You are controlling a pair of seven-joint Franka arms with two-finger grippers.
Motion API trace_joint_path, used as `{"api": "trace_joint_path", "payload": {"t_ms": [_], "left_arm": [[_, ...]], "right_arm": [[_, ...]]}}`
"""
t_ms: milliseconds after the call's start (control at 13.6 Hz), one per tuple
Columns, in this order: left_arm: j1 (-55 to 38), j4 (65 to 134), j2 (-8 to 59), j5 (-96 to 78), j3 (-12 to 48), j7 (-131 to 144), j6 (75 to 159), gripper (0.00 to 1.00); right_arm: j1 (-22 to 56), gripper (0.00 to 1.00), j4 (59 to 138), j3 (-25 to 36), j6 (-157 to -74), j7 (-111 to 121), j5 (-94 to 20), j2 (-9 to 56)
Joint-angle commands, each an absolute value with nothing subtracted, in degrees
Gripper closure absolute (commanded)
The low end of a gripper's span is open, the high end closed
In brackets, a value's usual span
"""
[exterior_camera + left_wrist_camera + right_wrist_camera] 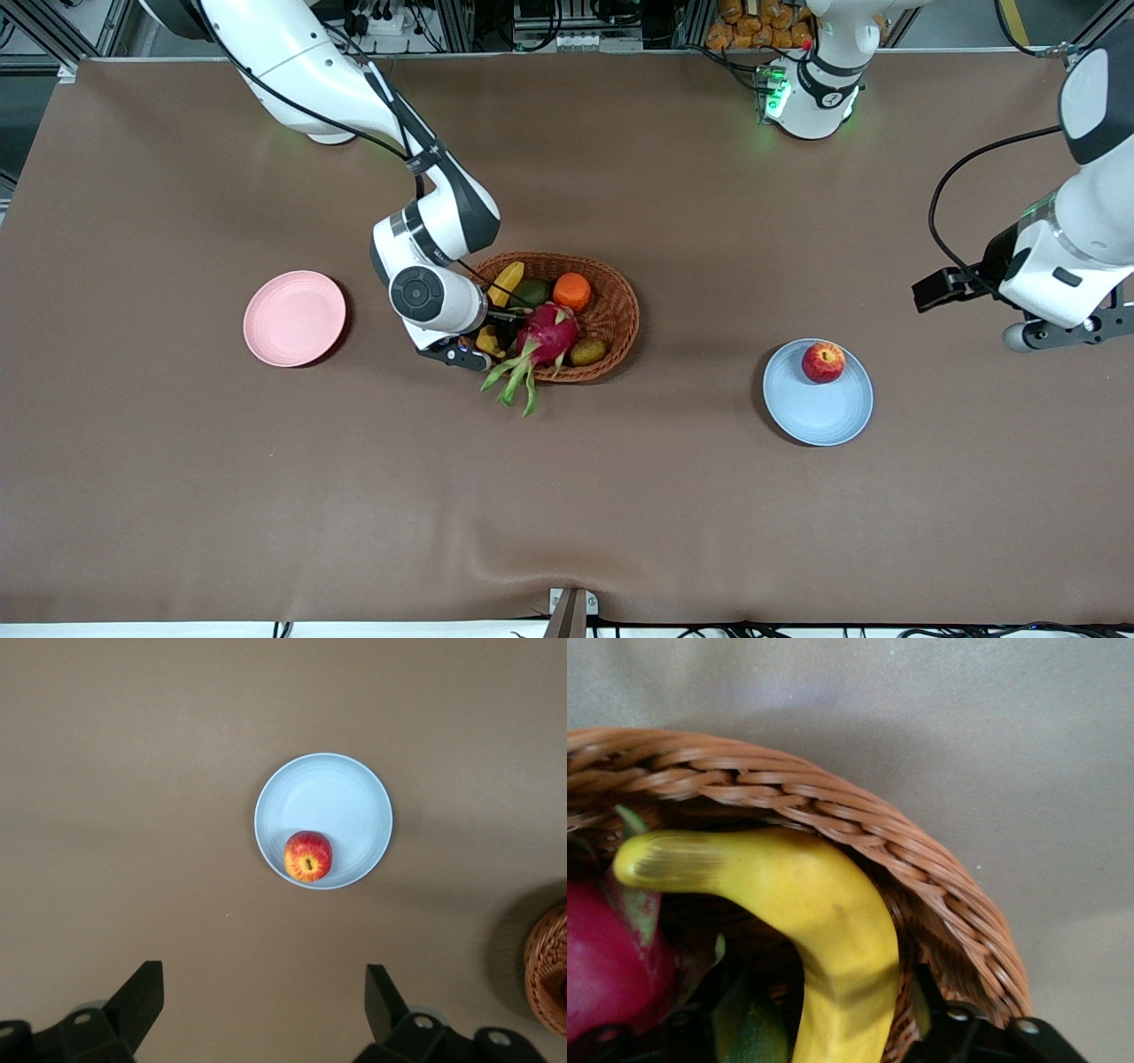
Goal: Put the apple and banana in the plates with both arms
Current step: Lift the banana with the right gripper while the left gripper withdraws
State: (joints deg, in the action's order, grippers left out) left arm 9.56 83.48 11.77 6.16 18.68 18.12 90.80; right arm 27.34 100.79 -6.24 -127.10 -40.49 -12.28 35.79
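Apple (823,361) sits in the blue plate (819,416); left gripper (264,1001) hangs above, fingers open. Right gripper (483,341) is down in the basket (620,306) at the banana (824,930); its fingers' state is unclear. Pink plate (294,318) awaits.

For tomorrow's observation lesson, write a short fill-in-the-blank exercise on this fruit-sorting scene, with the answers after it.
1. The apple lies on the ____ plate.
2. The banana is in the woven ____.
3. The pink plate holds ____.
4. The right gripper is down at the basket's rim; the left gripper hangs ____ above the table.

Answers: blue; basket; nothing; open
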Motion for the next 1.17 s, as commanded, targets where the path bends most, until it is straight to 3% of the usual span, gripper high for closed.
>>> {"api": "trace_joint_path", "payload": {"t_ms": [0, 73, 220, 440, 586, 879, 1099], "left_arm": [[10.1, 82.2, 12.4, 6.1, 19.2, 17.3, 88.9, 0.0], [10.0, 82.2, 12.3, 6.1, 19.2, 17.3, 88.8, 0.0], [9.9, 82.1, 11.3, 6.1, 19.2, 17.3, 88.8, 0.0], [9.8, 82.1, 9.8, 6.1, 19.3, 17.3, 88.4, 0.0], [9.7, 82.1, 8.0, 6.1, 19.3, 17.3, 88.1, 0.0], [9.7, 82.2, 4.8, 4.9, 19.2, 17.2, 88.1, 0.0], [10.0, 82.2, 3.7, 3.7, 19.1, 17.2, 86.8, 0.0]], "right_arm": [[28.0, 0.94, 102.1, -6.2, -129.2, -41.1, -12.7, 36.0], [27.7, 1.0, 101.9, -6.2, -128.9, -41.3, -12.7, 36.0], [26.7, 1.0, 100.3, -6.1, -124.1, -40.8, -12.7, 34.9], [23.7, 1.0, 89.6, -6.2, -106.1, -40.9, -13.1, 34.2], [22.4, 1.0, 86.1, -6.2, -100.2, -40.6, -13.1, 34.2], [14.8, 1.0, 84.9, -6.0, -95.7, -27.2, -12.2, 33.1], [8.5, 1.0, 85.6, -6.0, -94.2, -14.8, -5.3, 31.8]]}}
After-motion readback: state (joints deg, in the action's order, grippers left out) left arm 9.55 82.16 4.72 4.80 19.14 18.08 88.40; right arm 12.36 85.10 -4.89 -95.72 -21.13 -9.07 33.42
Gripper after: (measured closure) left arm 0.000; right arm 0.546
